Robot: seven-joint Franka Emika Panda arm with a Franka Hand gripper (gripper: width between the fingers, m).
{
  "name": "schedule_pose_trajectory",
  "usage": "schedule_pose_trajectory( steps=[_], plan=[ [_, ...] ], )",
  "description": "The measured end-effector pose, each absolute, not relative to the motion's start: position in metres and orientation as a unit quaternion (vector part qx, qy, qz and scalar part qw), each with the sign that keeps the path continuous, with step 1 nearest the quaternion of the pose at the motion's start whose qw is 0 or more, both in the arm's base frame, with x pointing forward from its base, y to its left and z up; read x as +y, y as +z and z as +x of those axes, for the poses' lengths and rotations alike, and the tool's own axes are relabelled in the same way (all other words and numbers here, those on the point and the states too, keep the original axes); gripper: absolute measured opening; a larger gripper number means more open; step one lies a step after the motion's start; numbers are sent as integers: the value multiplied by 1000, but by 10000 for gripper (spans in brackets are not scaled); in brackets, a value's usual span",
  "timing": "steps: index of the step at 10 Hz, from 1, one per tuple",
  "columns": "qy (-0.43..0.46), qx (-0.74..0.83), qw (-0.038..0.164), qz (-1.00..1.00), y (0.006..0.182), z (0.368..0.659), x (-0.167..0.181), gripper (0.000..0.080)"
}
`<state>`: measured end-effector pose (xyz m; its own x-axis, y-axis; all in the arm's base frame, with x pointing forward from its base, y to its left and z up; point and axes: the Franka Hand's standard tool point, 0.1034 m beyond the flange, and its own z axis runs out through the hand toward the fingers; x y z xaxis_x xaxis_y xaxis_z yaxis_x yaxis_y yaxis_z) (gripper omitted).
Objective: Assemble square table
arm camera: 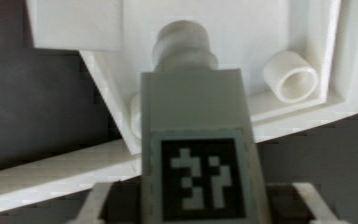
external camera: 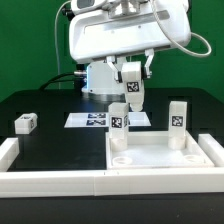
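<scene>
We see the pincer pinching a leg block. The block's long axis is upright, its lower end pointing down at the square slab's rear corner, on the exterior view's left, on the desk.

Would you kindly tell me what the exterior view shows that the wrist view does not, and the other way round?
Only the exterior view: a second upright leg on the slab, a loose leg lying at the exterior view's left, the marker board and the barrier wall.
Only the wrist view: the held leg's rounded far end, seen lengthwise.
Both: the gripper shut on the tagged leg over the square slab.
</scene>
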<state>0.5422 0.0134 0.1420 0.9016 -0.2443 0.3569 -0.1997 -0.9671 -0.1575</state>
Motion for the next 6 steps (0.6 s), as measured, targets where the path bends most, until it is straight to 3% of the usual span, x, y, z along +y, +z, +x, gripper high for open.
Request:
schedule_pose_trajectory(
  steps=[2, 4, 5, 6],
  plan=[
    [-199, 114, 50, -972, 138, 541, 13, 294],
    [-205, 110, 56, -971, 135, 551, 37, 294],
    [-230, 102, 42, -967, 132, 561, 39, 294],
    [-231, 92, 41, -968, 127, 564, 46, 294]
  ],
)
